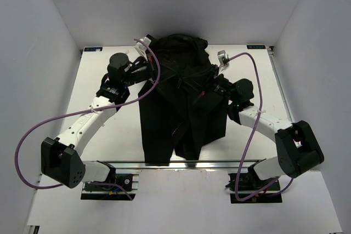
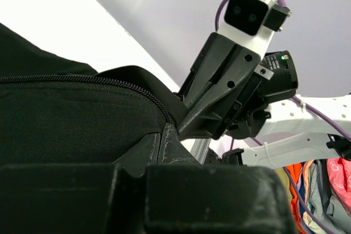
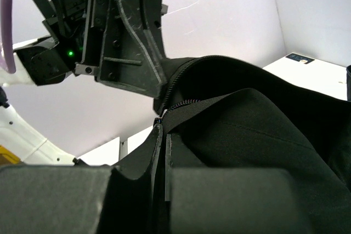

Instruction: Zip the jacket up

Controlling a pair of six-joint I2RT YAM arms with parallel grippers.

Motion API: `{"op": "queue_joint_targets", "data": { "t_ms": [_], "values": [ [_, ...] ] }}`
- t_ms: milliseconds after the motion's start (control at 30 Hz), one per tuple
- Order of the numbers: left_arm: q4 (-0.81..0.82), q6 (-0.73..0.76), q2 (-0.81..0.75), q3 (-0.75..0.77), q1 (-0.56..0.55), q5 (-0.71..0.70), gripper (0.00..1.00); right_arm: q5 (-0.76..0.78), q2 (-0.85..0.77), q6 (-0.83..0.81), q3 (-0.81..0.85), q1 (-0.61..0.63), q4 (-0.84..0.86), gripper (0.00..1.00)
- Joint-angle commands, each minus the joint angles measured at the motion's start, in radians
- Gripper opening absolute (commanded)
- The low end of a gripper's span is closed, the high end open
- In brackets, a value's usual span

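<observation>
The black jacket (image 1: 181, 113) hangs between my two grippers, its lower part draped to the table's front edge. My left gripper (image 1: 153, 76) is shut on the jacket's fabric beside the zipper teeth (image 2: 82, 79); in the left wrist view (image 2: 163, 138) the fingers pinch a fold of the jacket (image 2: 71, 119). My right gripper (image 1: 211, 83) is shut on the jacket's front edge at the zipper (image 3: 189, 102); in the right wrist view (image 3: 163, 135) the fingers are pressed together just under it. The two grippers face each other, close together. The zipper pull hangs between them.
The white table (image 1: 109, 135) has white walls on three sides. A metal rail (image 1: 230, 164) runs along its front edge. Purple cables (image 1: 258, 97) loop from both arms. Coloured cloths (image 2: 323, 184) lie beyond the table in the left wrist view.
</observation>
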Motion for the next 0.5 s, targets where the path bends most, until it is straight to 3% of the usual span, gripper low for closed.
{"op": "queue_joint_targets", "data": {
  "t_ms": [0,467],
  "values": [
    [-0.002,0.003,-0.032,0.006,-0.005,-0.021,0.0,-0.033,-0.03,-0.006,0.03,0.007,0.084,0.0],
    [0.029,-0.029,-0.024,-0.011,-0.005,-0.007,0.0,-0.022,-0.015,0.0,0.045,0.01,0.091,0.0]
  ]
}}
